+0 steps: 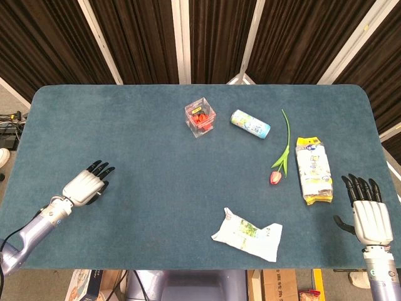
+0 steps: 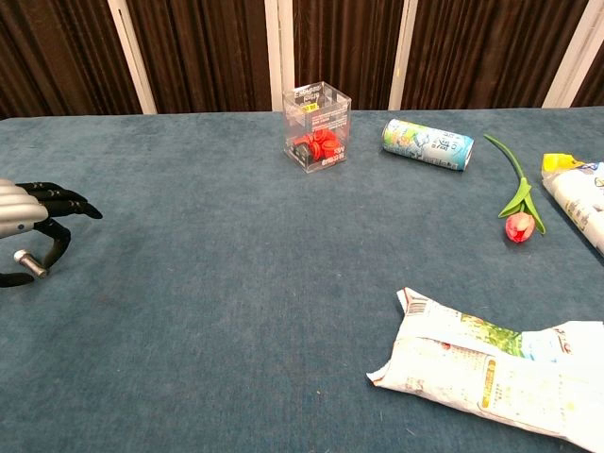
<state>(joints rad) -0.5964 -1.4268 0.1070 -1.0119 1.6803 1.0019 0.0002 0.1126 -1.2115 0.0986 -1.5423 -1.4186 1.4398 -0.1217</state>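
Left hand [image 1: 84, 185] sits low over the near left part of the blue table [image 1: 150, 182], dark fingers [image 2: 58, 200] extended forward and slightly curled. Beneath it, in the chest view, is a small metal cylinder [image 2: 29, 263]: short, silvery-grey, with a darker end, lying at a tilt between the thumb below and the fingers above. Whether the hand pinches it or it merely lies under the palm cannot be told. The head view mostly hides the cylinder under the hand.

Right hand [image 1: 368, 212] is at the near right edge, palm down, fingers straight and slightly spread, holding nothing. Nearest to it is a yellow-ended snack packet [image 1: 312, 170], just apart. A tulip [image 1: 279, 160] lies beside the packet
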